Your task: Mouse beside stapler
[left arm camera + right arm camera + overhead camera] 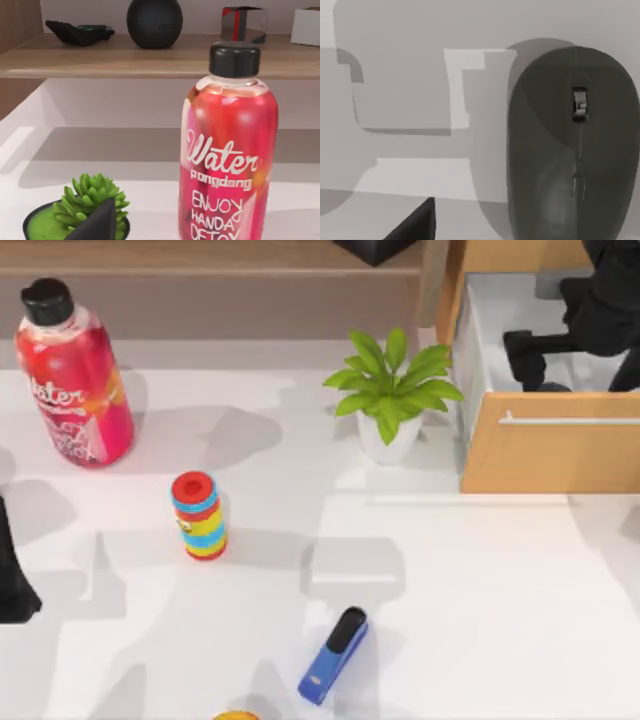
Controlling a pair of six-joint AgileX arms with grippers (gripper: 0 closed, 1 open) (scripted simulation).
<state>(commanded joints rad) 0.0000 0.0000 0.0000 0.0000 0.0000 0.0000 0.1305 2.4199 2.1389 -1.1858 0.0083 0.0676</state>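
The mouse (572, 145) lies on a pale surface directly under the right wrist camera, its scroll wheel facing up. The stapler (334, 654) rests on the white surface (480, 600) near the front edge, angled, below the striped cylinder (198, 515). The right end effector (530, 355) reaches into the open wooden drawer (550, 455) at the top view's upper right; whether it is released or clenched cannot be told. The left arm (12, 575) sits at the left edge, near the pink water bottle (72, 375); its end effector's state cannot be told either.
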